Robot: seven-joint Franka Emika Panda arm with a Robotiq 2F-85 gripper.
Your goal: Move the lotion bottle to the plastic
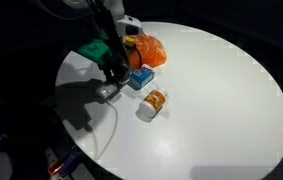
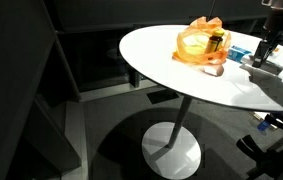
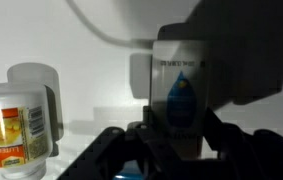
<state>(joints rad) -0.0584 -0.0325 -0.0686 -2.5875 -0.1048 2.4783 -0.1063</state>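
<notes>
Darkness surrounds the round white table (image 1: pixel 221 110), which stands on a single pedestal foot visible in an exterior view (image 2: pixel 171 150). The lotion bottle (image 3: pixel 181 95) shows best in the wrist view: a pale, flat-sided container with a blue drop mark and a line of small dark print above it. It sits between the dark fingers of the pincer (image 3: pixel 177 150), which flank it on both sides and cover its lower end. Whether they press on it or only bracket it, I cannot tell. In an exterior view the pincer (image 1: pixel 108 84) is down at the table surface, and the bottle is only a small grey patch (image 1: pixel 105 92) at its tip, just beside a blue box (image 1: pixel 141 78). Behind the box lies the crumpled orange plastic (image 1: pixel 147 50), apart from the bottle. The same wrist view shows a second bottle (image 3: pixel 16 125) with an orange label and white cap to the side; it lies alone on the table (image 1: pixel 153 103). In the exterior view with the pedestal, the plastic (image 2: pixel 199 45) is translucent with something dark inside, the arm above the pincer (image 2: pixel 265 55) is cut off at the frame edge, and the lotion bottle cannot be made out.
</notes>
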